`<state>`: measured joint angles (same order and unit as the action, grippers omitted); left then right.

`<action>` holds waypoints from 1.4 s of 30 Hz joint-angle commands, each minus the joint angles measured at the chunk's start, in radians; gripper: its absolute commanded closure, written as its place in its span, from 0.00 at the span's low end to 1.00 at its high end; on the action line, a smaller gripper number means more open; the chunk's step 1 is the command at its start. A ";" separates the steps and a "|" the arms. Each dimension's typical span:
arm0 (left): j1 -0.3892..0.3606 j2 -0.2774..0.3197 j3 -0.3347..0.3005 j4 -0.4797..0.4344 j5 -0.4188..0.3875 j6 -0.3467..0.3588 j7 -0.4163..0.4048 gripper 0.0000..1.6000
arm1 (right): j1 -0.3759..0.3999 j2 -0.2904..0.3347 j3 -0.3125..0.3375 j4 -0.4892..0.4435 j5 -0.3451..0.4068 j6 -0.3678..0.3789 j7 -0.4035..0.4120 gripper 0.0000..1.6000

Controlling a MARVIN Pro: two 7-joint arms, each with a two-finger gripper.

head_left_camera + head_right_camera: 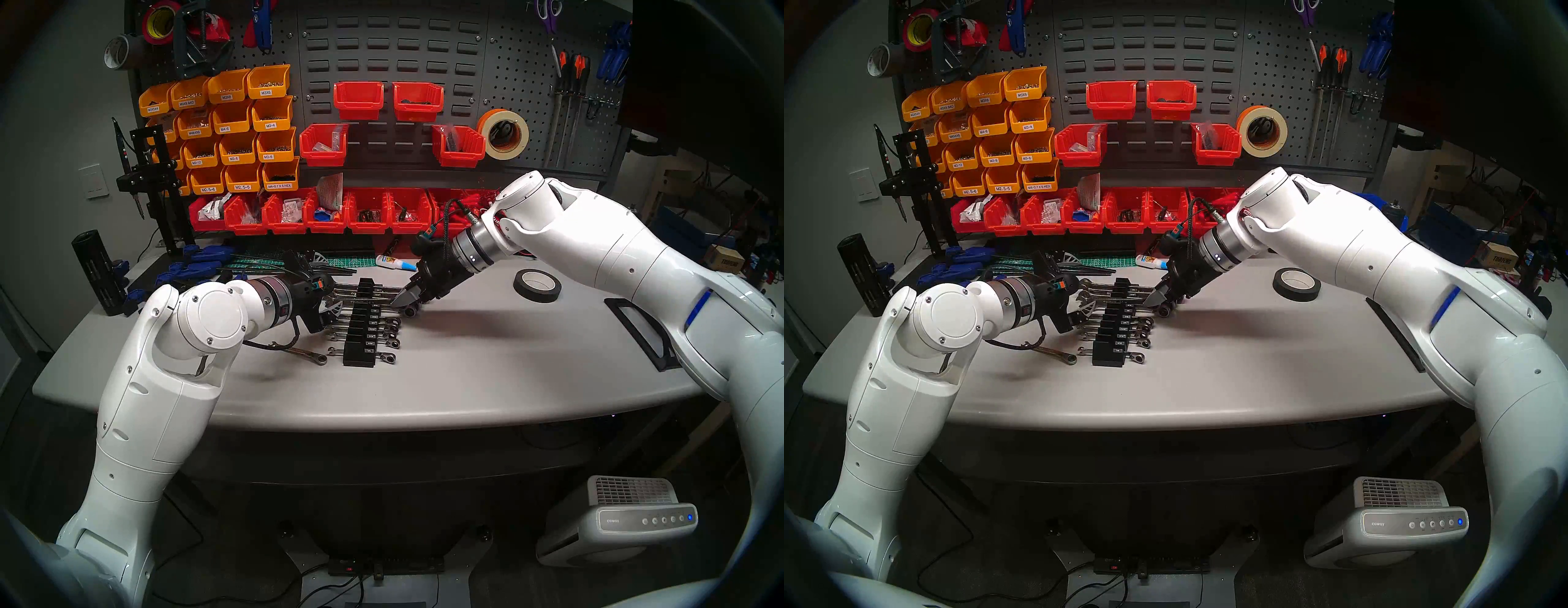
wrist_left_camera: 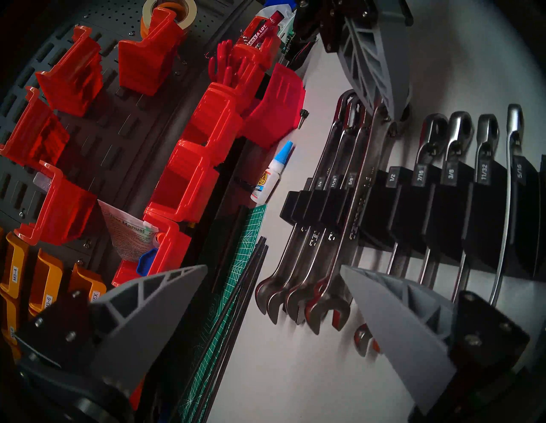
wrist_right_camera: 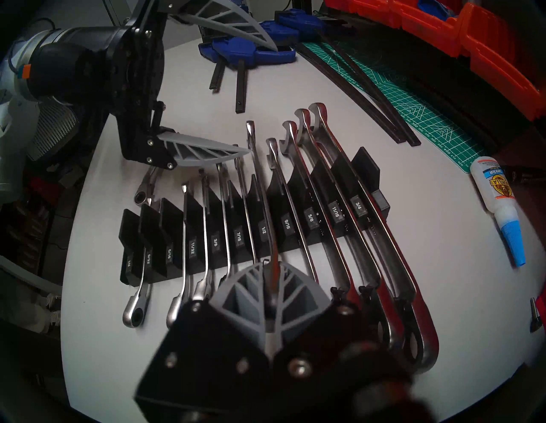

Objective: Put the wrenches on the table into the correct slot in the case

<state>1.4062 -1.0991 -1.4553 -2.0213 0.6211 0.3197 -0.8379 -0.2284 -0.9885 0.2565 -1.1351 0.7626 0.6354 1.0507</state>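
The black case point(image 1: 360, 339) lies mid-table point(image 1: 509, 373) with several wrenches in its labelled slots. My right gripper point(image 3: 270, 268) is shut on the ring end of the long wrench point(image 3: 255, 165). The long wrench slants across the case by the 1/2 and 9/16 labels; whether it is seated I cannot tell. It also shows in the left wrist view point(image 2: 366, 165). The short wrench point(image 1: 303, 354) lies flat on the table left of the case's near end, partly under my left wrist. My left gripper point(image 2: 273, 267) is open and empty, just left of the case over the open-jaw ends.
A black tape roll point(image 1: 537, 285) and a flat black frame point(image 1: 640, 331) lie to the right. A glue bottle point(image 1: 394, 263), green cutting mat point(image 1: 339, 260) and red bins point(image 1: 365, 212) stand behind the case. Blue clamps point(image 1: 191, 263) and a black cylinder point(image 1: 95, 271) are far left.
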 commanded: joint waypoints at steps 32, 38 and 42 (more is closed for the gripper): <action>-0.025 -0.018 -0.040 -0.066 -0.033 -0.001 -0.015 0.00 | 0.042 -0.004 -0.003 -0.019 -0.013 0.018 -0.031 0.75; -0.033 -0.034 -0.056 -0.090 -0.060 0.012 -0.026 0.00 | 0.047 0.004 -0.003 -0.030 -0.009 0.035 -0.027 0.58; -0.035 -0.036 -0.064 -0.096 -0.072 0.021 -0.033 0.00 | 0.047 0.015 0.003 -0.046 -0.005 0.035 -0.030 0.57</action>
<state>1.4064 -1.1231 -1.4916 -2.0739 0.5737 0.3263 -0.8646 -0.2245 -0.9907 0.2285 -1.1542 0.7516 0.6669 1.0208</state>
